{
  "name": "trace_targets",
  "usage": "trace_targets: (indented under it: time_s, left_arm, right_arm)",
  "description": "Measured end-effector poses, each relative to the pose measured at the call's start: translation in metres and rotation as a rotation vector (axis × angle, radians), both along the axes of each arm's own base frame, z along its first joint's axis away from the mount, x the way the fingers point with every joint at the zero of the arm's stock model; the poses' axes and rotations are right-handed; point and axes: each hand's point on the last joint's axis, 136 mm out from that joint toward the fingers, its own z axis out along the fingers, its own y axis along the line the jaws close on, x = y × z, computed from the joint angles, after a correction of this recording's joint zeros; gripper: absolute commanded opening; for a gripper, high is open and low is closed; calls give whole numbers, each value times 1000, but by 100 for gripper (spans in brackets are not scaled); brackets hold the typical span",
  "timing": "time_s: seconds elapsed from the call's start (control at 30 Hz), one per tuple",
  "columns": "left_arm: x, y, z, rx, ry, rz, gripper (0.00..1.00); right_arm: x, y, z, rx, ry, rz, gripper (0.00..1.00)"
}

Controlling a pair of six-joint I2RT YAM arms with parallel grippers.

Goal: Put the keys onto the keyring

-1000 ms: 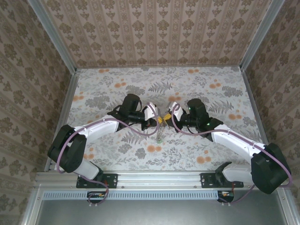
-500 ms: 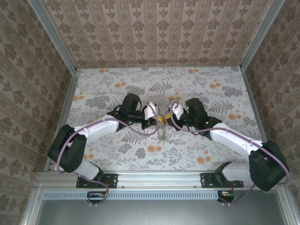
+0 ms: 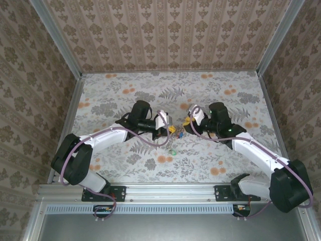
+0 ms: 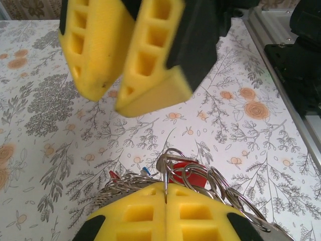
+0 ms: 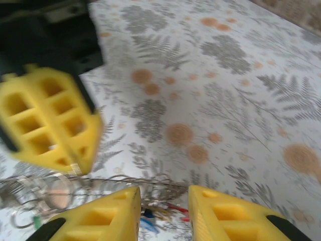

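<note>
Clamping the keyring (image 4: 201, 176) in pads (image 4: 135, 213) pressed flat together, the left gripper (image 4: 165, 188) sits low in its wrist view. The right gripper (image 5: 164, 195) stands parted, clasping nothing, the blurred keyring just beyond its tips. The keys (image 3: 173, 132) bunch mid-frame between both grippers; a red key (image 4: 181, 175) is half hidden behind the keyring's loops.

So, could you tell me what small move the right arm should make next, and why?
Probably lower the right gripper onto one of the keys showing between its open fingers and close. It holds nothing, while the left gripper is shut on the keyring, steadying it.
</note>
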Motion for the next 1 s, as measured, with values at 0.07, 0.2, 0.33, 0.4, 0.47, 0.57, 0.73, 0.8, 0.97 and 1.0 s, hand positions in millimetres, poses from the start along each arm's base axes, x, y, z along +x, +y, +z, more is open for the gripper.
trace_targets:
  time_s: [0.07,0.2,0.33,0.4,0.47,0.57,0.73,0.8,0.97,1.0]
  left_arm:
    - [-2,0,1,-5,4,-9,0]
    - [-6,-1,2,-15,14,-29,0]
    - [-9,-1,3,-20,24,-44,0]
    - [-10,0,3,-20,29,-47,0]
    - [-10,0,3,-19,32,-50,0]
    - [-11,0,2,-17,35,-50,0]
    - [-11,0,2,-17,35,-50,0]
    - [-11,0,2,-17,35,-50,0]
    - [-11,0,2,-17,36,-50,0]
    - [-11,0,2,-17,35,-50,0]
  right_arm:
    - [-11,5,2,2,-16,78,30]
    - [-26,12,1,1,-39,193,29]
    - [-27,17,3,3,-57,241,28]
    - [-27,19,3,6,-58,253,27]
    - [-27,21,2,6,-57,265,28]
    - [-27,24,2,10,-54,282,28]
    - [-28,25,3,11,-61,296,29]
    - [-29,25,2,11,-64,303,30]
    - [-30,26,2,11,-67,315,30]
    - [-30,26,1,10,-63,317,30]
